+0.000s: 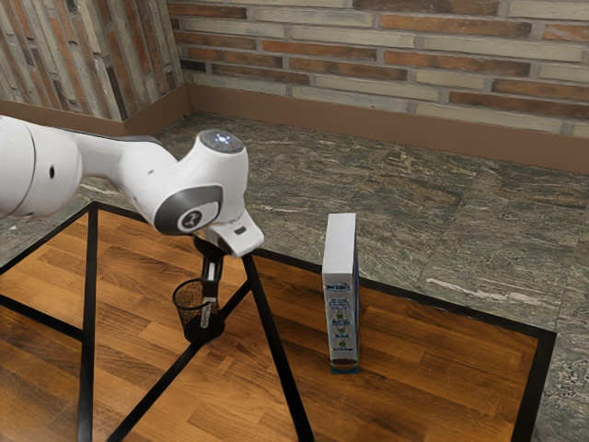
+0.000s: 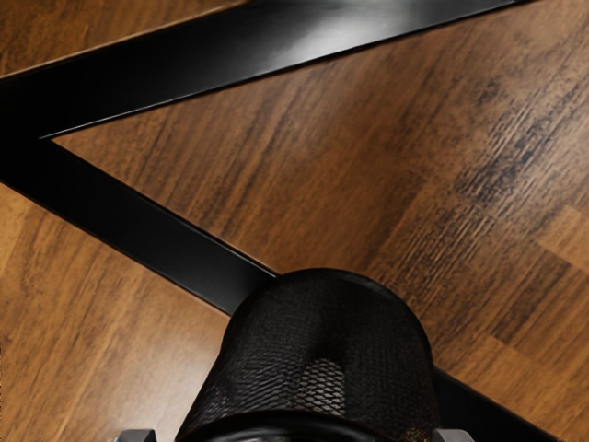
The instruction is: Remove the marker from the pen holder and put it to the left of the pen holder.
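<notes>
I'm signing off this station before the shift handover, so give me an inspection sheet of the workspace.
Surface: table with wood-grain panels and black strips; no spill seen.
Job's things: black mesh pen holder under the gripper; whether the marker is inside, I cannot tell.
Clutter: one printed box, upright, apart from the pen holder, toward the exterior view's right.
Gripper: black two-finger gripper at the pen holder, fingers apart, open.
Cables: nothing seen.
Surroundings: brick wall with a brown skirting board; stone-patterned floor around the table.
</notes>
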{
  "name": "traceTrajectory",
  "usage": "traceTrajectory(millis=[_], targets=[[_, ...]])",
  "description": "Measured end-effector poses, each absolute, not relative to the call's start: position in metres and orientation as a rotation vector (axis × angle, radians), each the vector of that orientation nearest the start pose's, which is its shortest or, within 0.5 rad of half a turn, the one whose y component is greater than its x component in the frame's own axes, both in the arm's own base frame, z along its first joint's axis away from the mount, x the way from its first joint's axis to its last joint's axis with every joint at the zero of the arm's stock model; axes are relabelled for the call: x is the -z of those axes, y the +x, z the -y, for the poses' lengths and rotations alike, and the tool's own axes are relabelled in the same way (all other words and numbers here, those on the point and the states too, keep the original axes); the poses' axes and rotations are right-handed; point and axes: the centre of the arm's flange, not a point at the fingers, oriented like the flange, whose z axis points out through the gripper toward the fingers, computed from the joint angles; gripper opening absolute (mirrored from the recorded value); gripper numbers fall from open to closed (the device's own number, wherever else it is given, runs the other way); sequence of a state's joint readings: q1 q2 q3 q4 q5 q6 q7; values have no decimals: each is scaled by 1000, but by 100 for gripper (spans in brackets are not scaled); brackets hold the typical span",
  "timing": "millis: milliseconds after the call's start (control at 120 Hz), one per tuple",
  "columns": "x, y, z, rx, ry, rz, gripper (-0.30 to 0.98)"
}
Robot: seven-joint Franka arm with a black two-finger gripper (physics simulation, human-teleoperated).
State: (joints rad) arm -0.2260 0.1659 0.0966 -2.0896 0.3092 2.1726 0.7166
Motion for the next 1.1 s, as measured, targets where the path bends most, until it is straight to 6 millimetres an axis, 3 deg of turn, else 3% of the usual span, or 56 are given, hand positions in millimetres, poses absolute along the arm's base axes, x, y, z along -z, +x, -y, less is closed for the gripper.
traceTrajectory(millis=[383,617,700,950,1017,1100], targets=[[-341,562,56,-230,-2509,-1454,6],[-349,563,53,-212,-2501,-1453,-4],[-367,563,48,-192,-2503,-1430,-6],[-497,562,32,-111,-2515,-1313,-7],[-500,565,28,-170,-2491,-1308,-7],[-471,572,17,-329,-2457,-1298,-7]])
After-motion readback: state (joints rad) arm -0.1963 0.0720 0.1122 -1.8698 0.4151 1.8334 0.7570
